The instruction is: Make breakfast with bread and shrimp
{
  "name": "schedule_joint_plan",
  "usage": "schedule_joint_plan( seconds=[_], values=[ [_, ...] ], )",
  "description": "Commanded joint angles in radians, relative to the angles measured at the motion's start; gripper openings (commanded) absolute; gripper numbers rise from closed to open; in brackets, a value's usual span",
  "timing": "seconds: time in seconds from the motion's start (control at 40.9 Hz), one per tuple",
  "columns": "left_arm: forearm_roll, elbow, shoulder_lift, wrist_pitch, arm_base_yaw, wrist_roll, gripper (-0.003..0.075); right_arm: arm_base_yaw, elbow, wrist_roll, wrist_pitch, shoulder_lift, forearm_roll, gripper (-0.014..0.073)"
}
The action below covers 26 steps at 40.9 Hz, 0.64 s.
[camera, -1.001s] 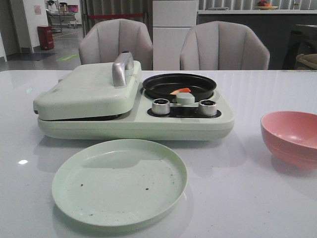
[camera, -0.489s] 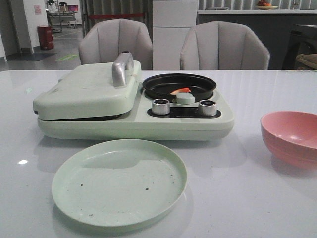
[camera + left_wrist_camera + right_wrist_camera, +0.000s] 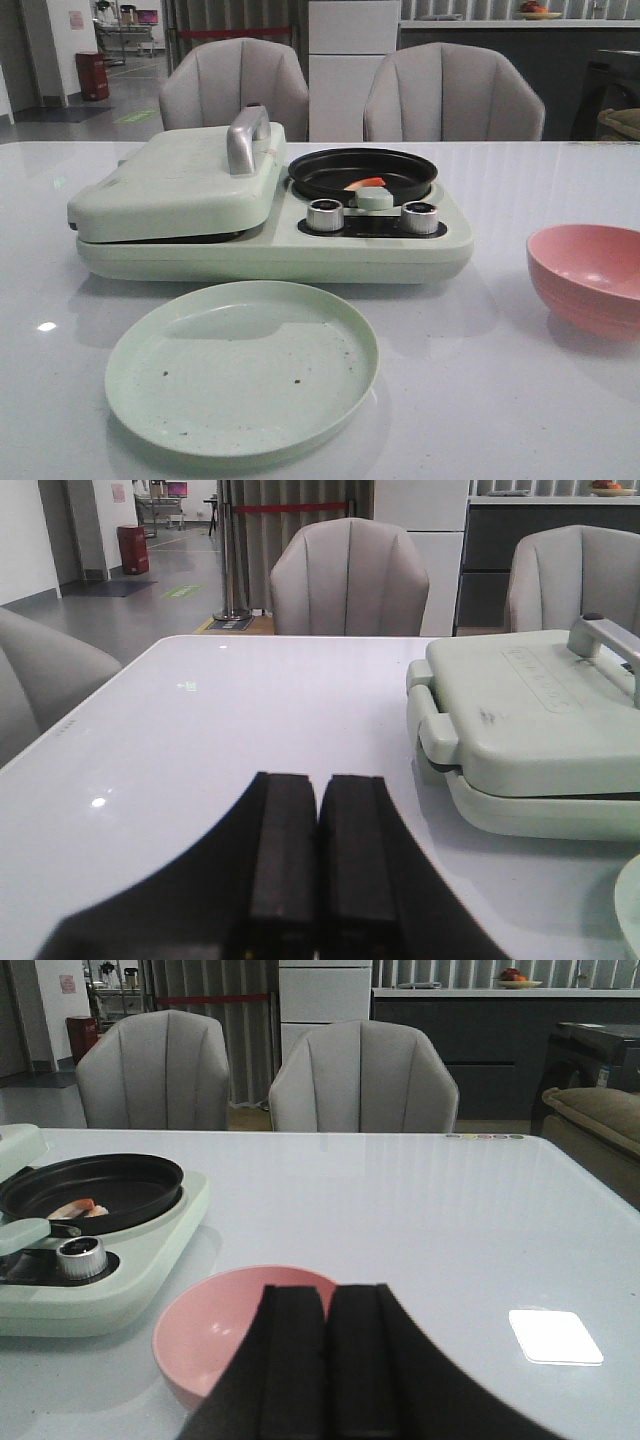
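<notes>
The shrimp [image 3: 366,183], a small orange-red piece with a pale part, lies in the black pan [image 3: 362,170] on the pale green breakfast maker [image 3: 270,245]; it also shows in the right wrist view [image 3: 78,1209]. The maker's lid [image 3: 175,185] with its metal handle [image 3: 247,137] is down. The bread is hidden or out of view. My left gripper [image 3: 318,790] is shut and empty, over the table to the left of the maker. My right gripper [image 3: 328,1300] is shut and empty, just before the pink bowl [image 3: 235,1335]. Neither gripper shows in the front view.
An empty pale green plate [image 3: 241,365] lies in front of the maker. The pink bowl [image 3: 590,275] stands at the right. Two metal knobs [image 3: 324,215] sit on the maker's front, and the pan's pale green handle points to the front. Two grey chairs [image 3: 455,95] stand behind the table.
</notes>
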<state>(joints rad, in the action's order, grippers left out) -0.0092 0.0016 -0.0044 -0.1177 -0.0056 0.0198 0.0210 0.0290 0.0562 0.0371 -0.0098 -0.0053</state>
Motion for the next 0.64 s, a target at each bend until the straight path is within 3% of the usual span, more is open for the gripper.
schedule_joint_plan(
  seconds=[0.0,0.611],
  values=[
    [-0.008,0.029,-0.016,0.093,0.000,0.005,0.0101,-0.002,-0.018,0.001,-0.095,-0.022,-0.013,0.0047],
    [-0.008,0.029,-0.016,0.093,0.000,0.005,0.0101,0.024,-0.018,0.001,-0.095,-0.022,-0.013,0.0047]
  ],
)
